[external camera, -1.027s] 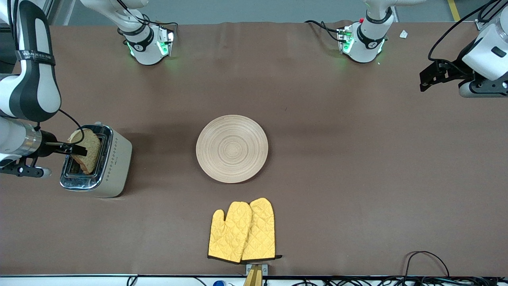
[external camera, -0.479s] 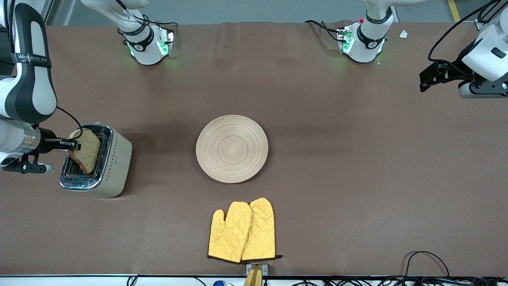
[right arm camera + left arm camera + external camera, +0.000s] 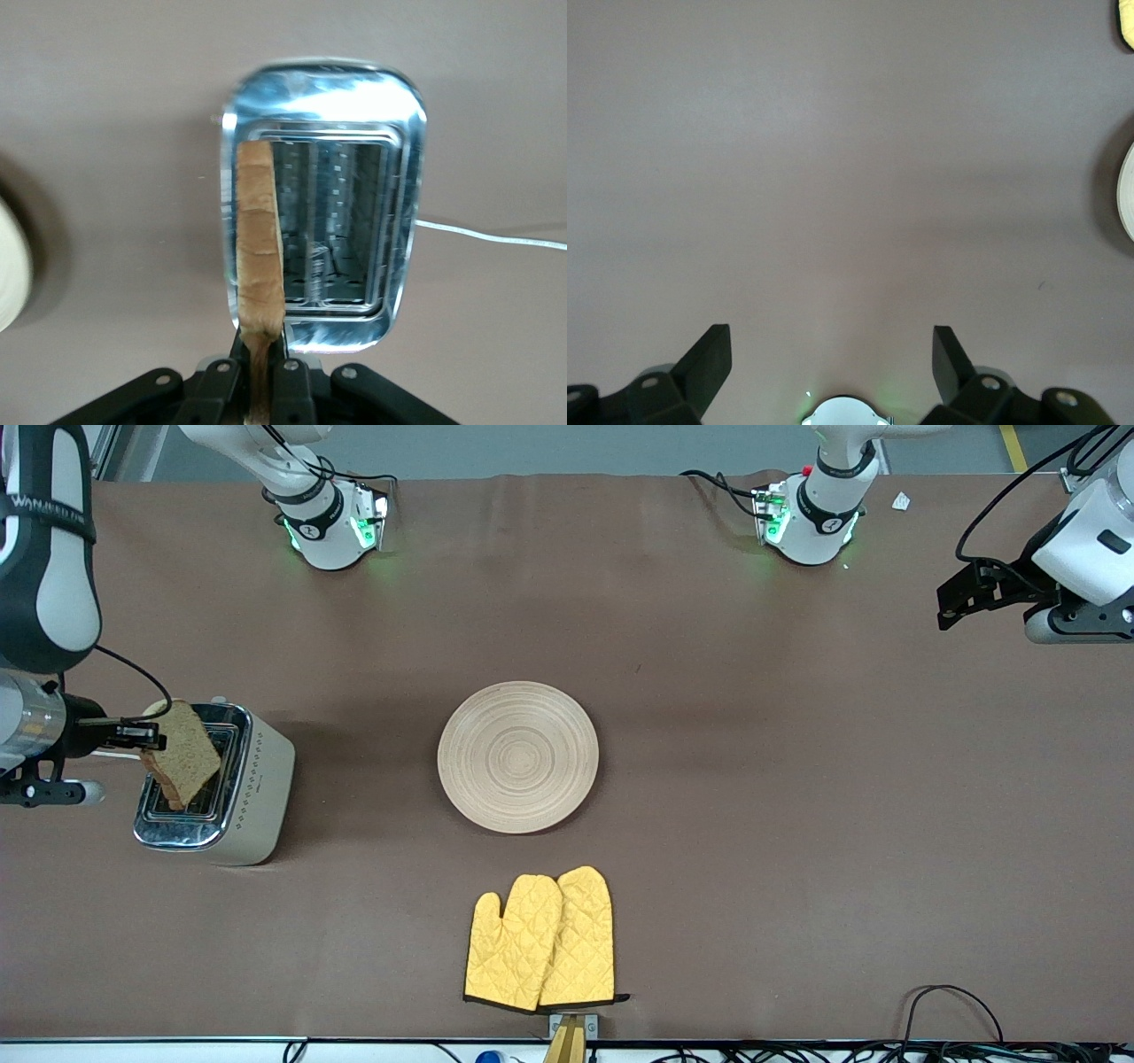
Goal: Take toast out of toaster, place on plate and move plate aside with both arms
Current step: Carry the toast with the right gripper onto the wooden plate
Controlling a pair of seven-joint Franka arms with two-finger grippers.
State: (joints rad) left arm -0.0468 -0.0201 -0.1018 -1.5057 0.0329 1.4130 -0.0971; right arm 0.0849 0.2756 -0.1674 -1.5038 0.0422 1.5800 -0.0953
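Note:
The toast [image 3: 182, 752], a brown speckled slice, hangs tilted above the slots of the chrome toaster [image 3: 252, 793], clear of them. My right gripper [image 3: 149, 737] is shut on its upper edge. In the right wrist view the toast [image 3: 259, 239] shows edge-on, pinched at the right gripper [image 3: 260, 347], with the toaster [image 3: 403, 177] below it. The round beige plate [image 3: 518, 757] with ring grooves lies bare at the table's middle. My left gripper [image 3: 952, 608] waits open, high over the left arm's end of the table. In the left wrist view the left gripper [image 3: 833, 345] shows brown table and, at the bottom edge, the white top of another robot arm between its fingers.
A pair of yellow oven mitts [image 3: 540, 942] lies nearer the front camera than the plate. The plate's rim [image 3: 1127, 190] and a mitt's tip [image 3: 1126, 19] show at the edge of the left wrist view. A thin white cord [image 3: 492, 235] runs from the toaster.
The right gripper closed on the toast and lifted it out of the toaster slot, drawing it slightly toward the right arm's end. The left arm has not moved.

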